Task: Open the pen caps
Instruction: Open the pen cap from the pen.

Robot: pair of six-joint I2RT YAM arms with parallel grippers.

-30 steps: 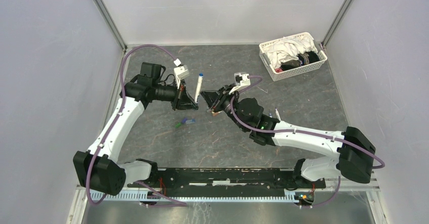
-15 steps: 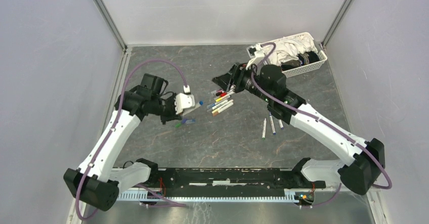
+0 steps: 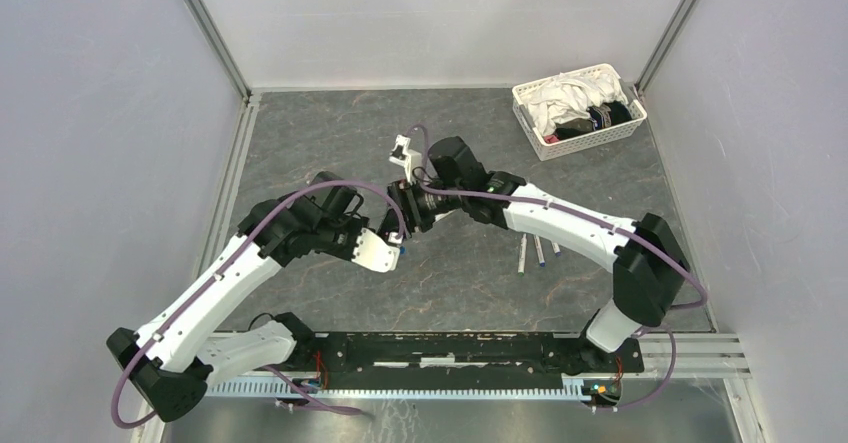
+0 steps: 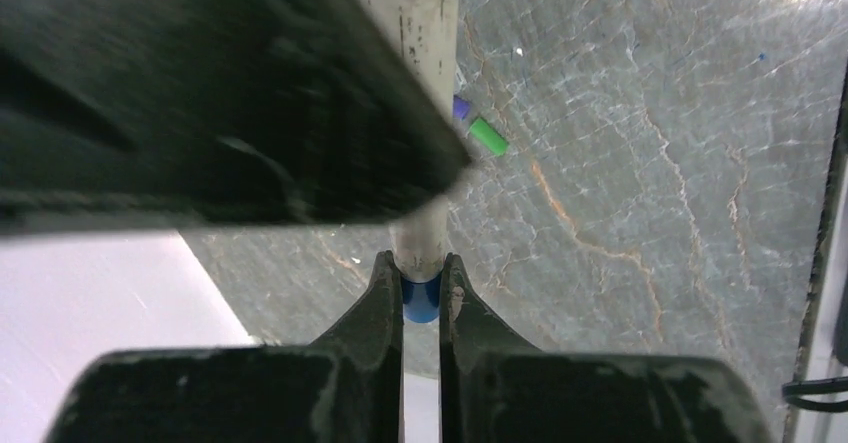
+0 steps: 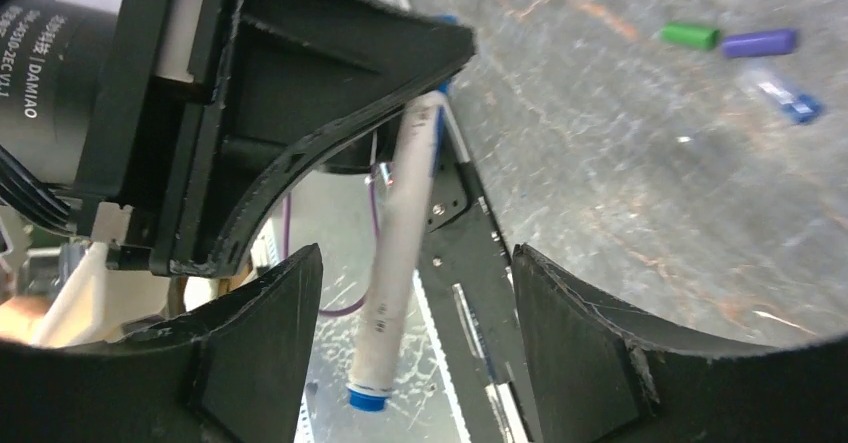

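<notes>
Pinching the blue end [image 4: 421, 301] of a white pen [image 5: 398, 233] in nearly closed jaws, the left gripper [image 4: 421, 281] aims the barrel lengthwise into the right gripper [image 5: 415, 255], whose jaws stand wide and clear either side, both arms folded inward mid-table.

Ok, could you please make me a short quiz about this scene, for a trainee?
1. True or false: the right gripper is shut on the white pen.
2. Which gripper clamps the pen's blue end? A) left gripper B) right gripper C) neither
3. What colour is the loose cap lying next to the purple cap on the table?
Key: 1 false, its fingers stand open on both sides of the pen; 2 A; 3 green.
</notes>
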